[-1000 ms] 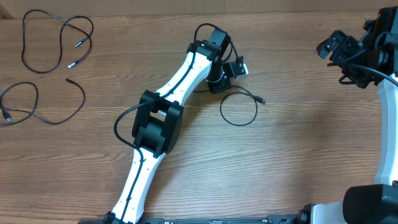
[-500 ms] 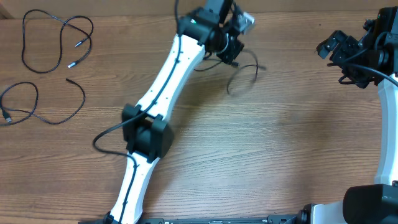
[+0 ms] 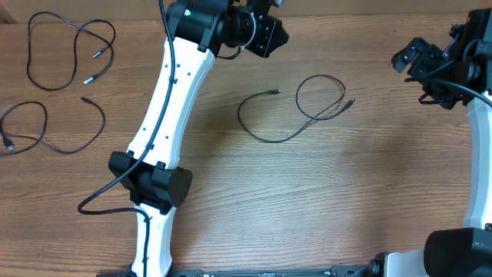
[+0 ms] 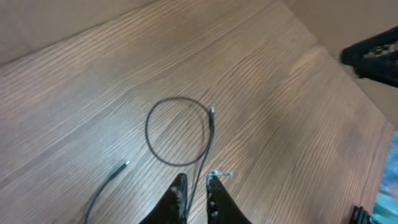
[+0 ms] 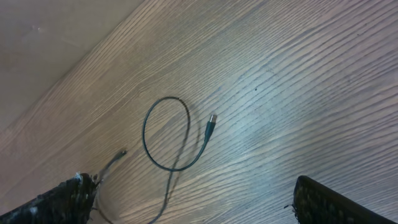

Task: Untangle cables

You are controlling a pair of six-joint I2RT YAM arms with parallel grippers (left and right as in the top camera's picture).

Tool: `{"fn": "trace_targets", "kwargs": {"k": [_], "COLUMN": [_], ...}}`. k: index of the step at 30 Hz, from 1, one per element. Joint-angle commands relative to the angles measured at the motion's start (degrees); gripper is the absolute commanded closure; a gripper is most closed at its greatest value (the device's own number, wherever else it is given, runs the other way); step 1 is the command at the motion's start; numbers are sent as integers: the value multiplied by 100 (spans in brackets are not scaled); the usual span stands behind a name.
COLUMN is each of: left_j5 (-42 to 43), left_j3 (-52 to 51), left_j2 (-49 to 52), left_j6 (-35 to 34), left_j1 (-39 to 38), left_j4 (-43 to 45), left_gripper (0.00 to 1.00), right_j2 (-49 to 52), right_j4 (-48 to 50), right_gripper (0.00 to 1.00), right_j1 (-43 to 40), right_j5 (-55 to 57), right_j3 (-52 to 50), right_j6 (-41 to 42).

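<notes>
One thin black cable (image 3: 270,141) lies spread on the wooden table at centre, a loop on its right part and both plug tips resting on the wood. My left gripper (image 3: 265,35) hangs high over the table's far edge, apart from it. In the left wrist view its fingers (image 4: 180,196) stand a narrow gap apart with nothing between them, and the cable's loop (image 4: 147,130) shows on the table beyond them. Two more cables (image 3: 28,58) (image 3: 102,123) lie separately at far left. My right gripper (image 3: 419,61) is wide open at the right, clear of the centre cable (image 5: 144,134).
The left arm's white links (image 3: 165,100) run diagonally from the near edge to the far edge, between the left cables and the centre one. The right arm's base (image 3: 461,250) stands at the near right corner.
My left arm swung up and back to the far edge, lifting the small coil. That cable now lies uncoiled on the table, and the left jaws have parted slightly. The right arm has not moved.
</notes>
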Motion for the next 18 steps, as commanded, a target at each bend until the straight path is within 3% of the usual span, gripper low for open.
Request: {"fn": "trace_targets", "kwargs": {"k": [1, 6, 10, 18], "left_j5": [-518, -553, -581, -1427], "left_j3": [-125, -682, -955, -968], "left_j2": [-2, 186, 505, 1488], "left_j6": [-98, 153, 153, 138], "left_j1": [-177, -553, -855, -1270], "left_j4": [-157, 79, 490, 975], "left_gripper": [63, 0, 0, 0], "right_j2": [-11, -11, -11, -11], "right_j4": [35, 35, 35, 35], "right_gripper": [0, 0, 0, 0], "right_j1": [2, 2, 2, 2], "right_j5": [-26, -26, -26, -26], "right_j3": [79, 79, 79, 79], "right_j6": [24, 24, 24, 24]}}
